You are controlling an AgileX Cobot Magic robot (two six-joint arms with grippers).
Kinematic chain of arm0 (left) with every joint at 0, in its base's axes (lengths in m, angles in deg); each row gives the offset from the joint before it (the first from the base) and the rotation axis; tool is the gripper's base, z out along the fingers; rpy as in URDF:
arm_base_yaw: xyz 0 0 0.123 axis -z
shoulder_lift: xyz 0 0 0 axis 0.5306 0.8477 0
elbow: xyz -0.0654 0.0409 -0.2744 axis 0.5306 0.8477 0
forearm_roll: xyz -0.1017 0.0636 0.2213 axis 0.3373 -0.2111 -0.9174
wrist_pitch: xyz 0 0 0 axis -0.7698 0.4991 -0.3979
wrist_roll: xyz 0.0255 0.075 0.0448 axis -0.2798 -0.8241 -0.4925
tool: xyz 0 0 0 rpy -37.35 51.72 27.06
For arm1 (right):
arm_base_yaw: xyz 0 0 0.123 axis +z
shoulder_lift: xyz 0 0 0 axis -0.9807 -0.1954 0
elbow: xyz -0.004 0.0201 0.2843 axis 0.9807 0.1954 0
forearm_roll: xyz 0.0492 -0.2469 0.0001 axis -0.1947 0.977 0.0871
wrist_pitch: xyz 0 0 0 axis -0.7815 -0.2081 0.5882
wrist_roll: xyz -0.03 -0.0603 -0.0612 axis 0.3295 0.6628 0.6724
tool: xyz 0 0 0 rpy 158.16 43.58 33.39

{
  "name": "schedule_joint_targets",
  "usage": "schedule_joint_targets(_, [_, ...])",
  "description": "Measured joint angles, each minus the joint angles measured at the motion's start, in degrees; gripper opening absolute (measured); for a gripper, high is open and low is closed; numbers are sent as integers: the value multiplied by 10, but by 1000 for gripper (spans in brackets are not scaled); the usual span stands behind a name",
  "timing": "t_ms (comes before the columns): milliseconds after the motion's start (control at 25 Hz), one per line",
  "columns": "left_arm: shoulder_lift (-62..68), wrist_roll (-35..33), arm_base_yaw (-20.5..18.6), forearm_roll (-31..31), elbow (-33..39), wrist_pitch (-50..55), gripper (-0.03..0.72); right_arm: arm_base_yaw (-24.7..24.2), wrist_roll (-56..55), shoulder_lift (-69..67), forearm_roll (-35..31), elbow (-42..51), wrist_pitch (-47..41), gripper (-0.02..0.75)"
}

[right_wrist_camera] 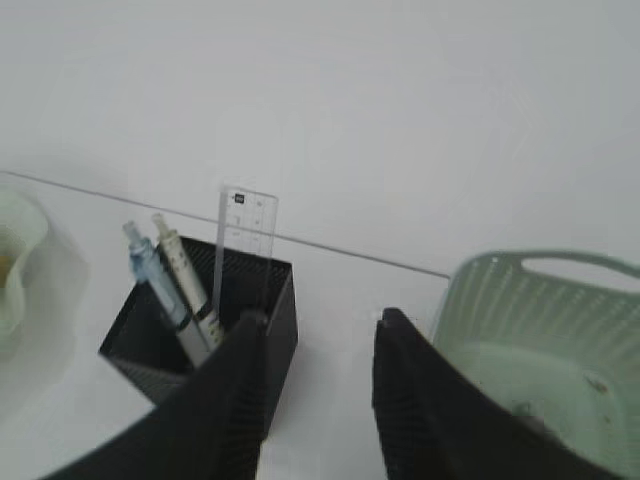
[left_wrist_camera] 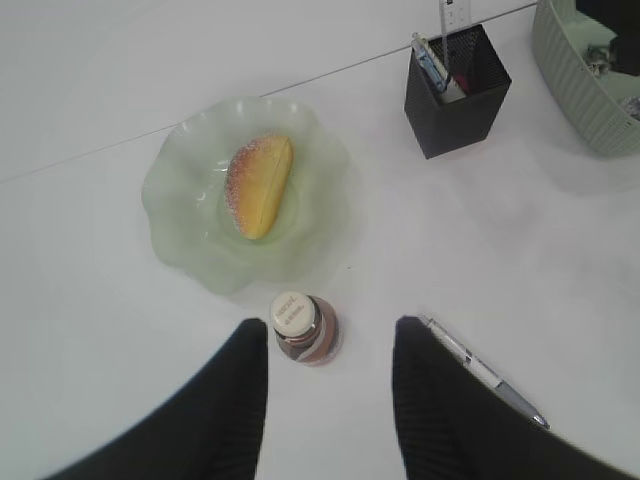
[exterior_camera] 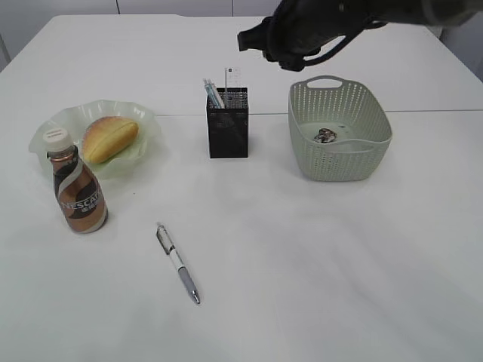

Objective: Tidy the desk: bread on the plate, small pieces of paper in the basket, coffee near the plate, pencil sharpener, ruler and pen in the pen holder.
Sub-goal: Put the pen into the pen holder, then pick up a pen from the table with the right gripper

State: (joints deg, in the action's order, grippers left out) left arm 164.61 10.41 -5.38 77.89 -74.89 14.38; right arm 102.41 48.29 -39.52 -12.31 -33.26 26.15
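Observation:
The bread (exterior_camera: 110,138) lies on the pale-green plate (exterior_camera: 45,130). The coffee (exterior_camera: 78,192) stands upright just in front of the plate. A pen (exterior_camera: 178,263) lies loose on the desk. The black pen holder (exterior_camera: 227,132) holds the clear ruler (exterior_camera: 235,79) and two pens. The pencil sharpener is hidden. Crumpled paper (exterior_camera: 326,136) sits in the basket (exterior_camera: 339,164). My right gripper (right_wrist_camera: 322,318) hovers open and empty between the pen holder (right_wrist_camera: 282,300) and the basket (right_wrist_camera: 500,300). My left gripper (left_wrist_camera: 330,330) hangs open high over the coffee (left_wrist_camera: 300,322), holding nothing.
The right arm (exterior_camera: 324,26) reaches in from the back right, above the basket's far handle. In the left wrist view the pen (left_wrist_camera: 485,372) lies beside the right finger, and the plate (left_wrist_camera: 180,235) lies just beyond the bottle.

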Motion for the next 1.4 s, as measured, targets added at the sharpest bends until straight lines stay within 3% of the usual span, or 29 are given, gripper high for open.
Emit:
schedule_joint_targets(280, [0, 0, 0, 0, 0, 0, 307, 74, 5, 53, -30, -1, -233, 238])
schedule_joint_targets(520, [0, 0, 0, 0, 0, 0, 307, 124, 70, 55, -136, -1, -399, 251])
schedule_joint_targets(800, [0, 2, 0, 13, 0, 0, 307, 140, 134, 52, -258, -8, -450, 332])
schedule_joint_targets(1200, [0, 13, 0, 63, 0, 0, 307, 143, 135, -56, -352, -140, -466, 350])
schedule_joint_targets(1400, [0, 14, 0, 68, 0, 0, 307, 148, 136, -105, -365, -161, -466, 349])
